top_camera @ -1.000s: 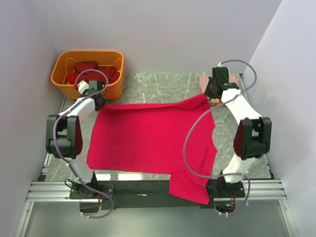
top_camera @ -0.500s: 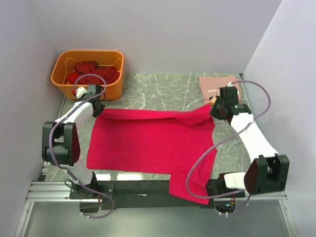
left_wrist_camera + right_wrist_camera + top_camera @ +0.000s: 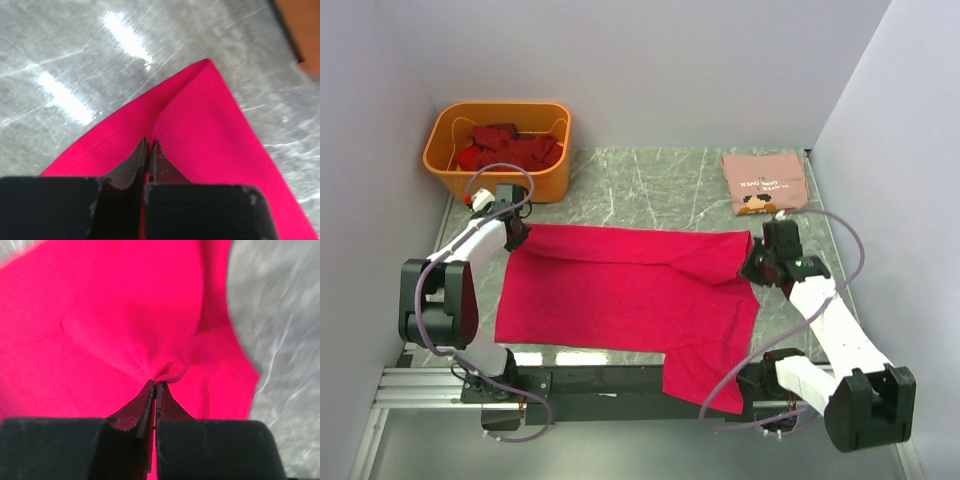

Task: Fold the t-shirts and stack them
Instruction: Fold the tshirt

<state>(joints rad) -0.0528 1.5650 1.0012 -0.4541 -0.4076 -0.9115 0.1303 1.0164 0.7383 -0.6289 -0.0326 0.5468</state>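
Left hand (image 3: 512, 226) is pinched tight on the far left corner of the crimson t-shirt (image 3: 620, 290). The wrist view shows its tips (image 3: 149, 146) closed on a raised ridge of hem. Right hand (image 3: 756, 266) is likewise clamped shut on a puckered bit of the far right edge, with cloth bunched at its tips (image 3: 154, 385).

Between the two hands the held edge runs left to right across the bench (image 3: 650, 180), slanting a little because the right hand sits nearer the bases than the left. The body of the shirt lies flat on the near side of both hands, its long axis across the bench, and one sleeve (image 3: 705, 385) hangs over the near edge. Carrying the far edge toward the bases looks like the fold in hand, with each hand tending its own corner.

Left arm reaches forward with its elbow bent out to the left. Right arm stretches diagonally, its elbow low at the near right corner.

Beyond the right hand a folded salmon t-shirt (image 3: 765, 183) lies apart. Dark red t-shirts (image 3: 510, 150) fill the orange tub (image 3: 445, 170).
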